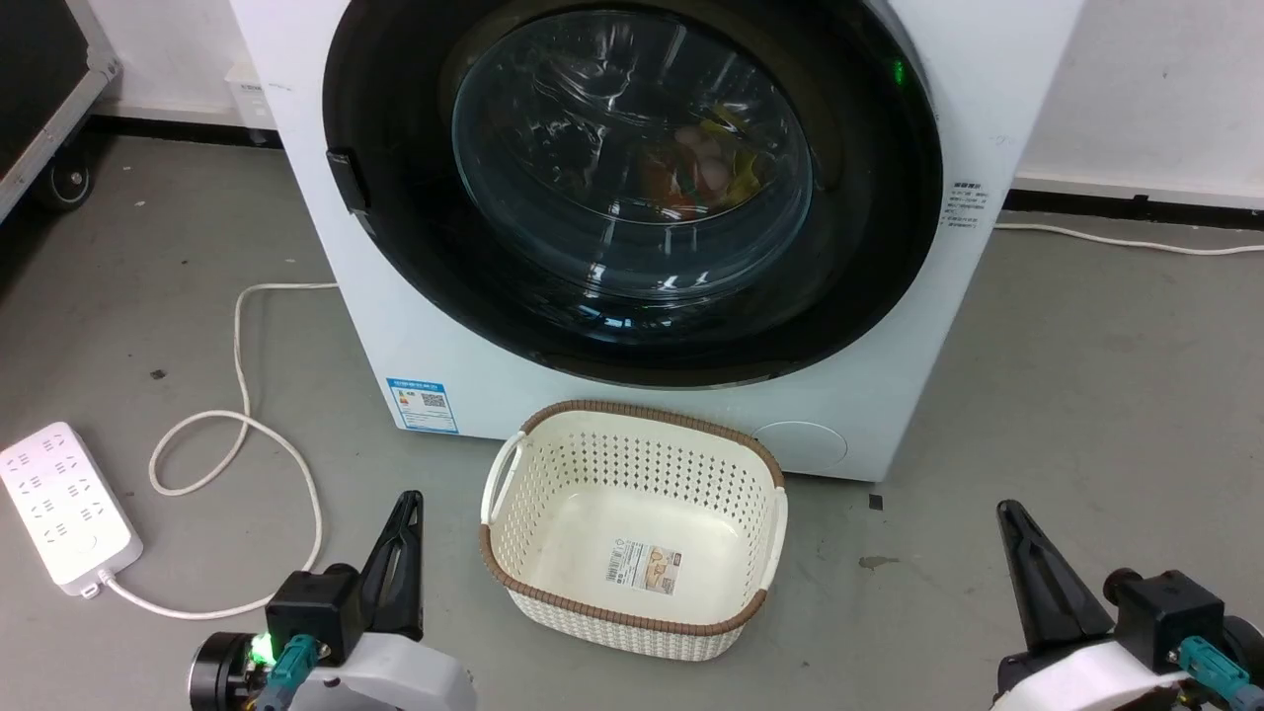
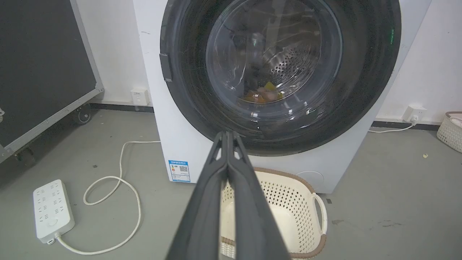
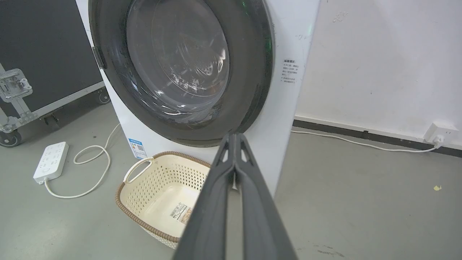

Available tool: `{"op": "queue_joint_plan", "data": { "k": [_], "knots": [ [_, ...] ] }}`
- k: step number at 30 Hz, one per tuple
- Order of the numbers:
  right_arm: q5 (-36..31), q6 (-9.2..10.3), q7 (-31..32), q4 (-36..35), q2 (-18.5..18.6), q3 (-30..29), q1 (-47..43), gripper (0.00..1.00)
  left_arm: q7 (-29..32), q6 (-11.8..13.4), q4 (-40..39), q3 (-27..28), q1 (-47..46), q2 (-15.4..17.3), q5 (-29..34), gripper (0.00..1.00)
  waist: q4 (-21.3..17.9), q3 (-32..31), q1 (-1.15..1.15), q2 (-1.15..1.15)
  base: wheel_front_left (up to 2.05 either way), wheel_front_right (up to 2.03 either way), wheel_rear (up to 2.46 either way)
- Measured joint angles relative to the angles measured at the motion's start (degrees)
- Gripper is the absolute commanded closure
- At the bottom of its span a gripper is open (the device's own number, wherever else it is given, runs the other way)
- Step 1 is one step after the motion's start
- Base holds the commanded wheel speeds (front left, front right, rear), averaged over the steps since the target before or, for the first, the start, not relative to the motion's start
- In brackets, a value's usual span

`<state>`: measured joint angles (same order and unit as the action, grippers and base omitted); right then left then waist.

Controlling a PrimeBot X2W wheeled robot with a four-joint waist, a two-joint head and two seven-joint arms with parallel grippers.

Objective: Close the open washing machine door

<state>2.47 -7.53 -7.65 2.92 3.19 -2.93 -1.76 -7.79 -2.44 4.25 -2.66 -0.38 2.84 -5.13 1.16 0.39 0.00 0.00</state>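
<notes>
While both claws are held well above the floor (image 1: 1086,395), the washing machine door (image 1: 632,178) is lying flat against the front of the washing machine (image 1: 474,355), covering the round drum mouth. Some small coloured things (image 1: 706,163) are showing through its clear glass middle. The left claw (image 1: 408,504) is pointing up at the lower left of the head view, with its two dark fingers pressed together and nothing between them. The right claw (image 1: 1007,513) is doing the same at the lower right, pressed together and pinching nothing. Both are sitting well apart from the door. A cream basket (image 1: 647,410) with a brown rim is standing on the floor just in front of the machine, under the door and between the two claws. A blue sticker (image 1: 423,405) is showing low on the machine, left of the basket. A white power strip (image 1: 64,509) is lying on the floor to the left, and its white cord (image 1: 237,415) is looping toward the machine. A big black case on wheels (image 2: 43,72) is standing further left, by the wall.
</notes>
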Motion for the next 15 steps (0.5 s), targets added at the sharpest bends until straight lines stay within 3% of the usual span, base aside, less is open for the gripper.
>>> {"op": "queue_joint_plan", "data": {
  "k": [15],
  "knots": [
    [-0.5,0.00,1.6,-0.6,0.0,0.6,0.2,1.00,1.7,0.5,-1.0,0.6,0.0,0.0,1.1,1.00,-0.3,-0.1,0.00,0.00,0.00,0.00,0.00]
  ]
}}
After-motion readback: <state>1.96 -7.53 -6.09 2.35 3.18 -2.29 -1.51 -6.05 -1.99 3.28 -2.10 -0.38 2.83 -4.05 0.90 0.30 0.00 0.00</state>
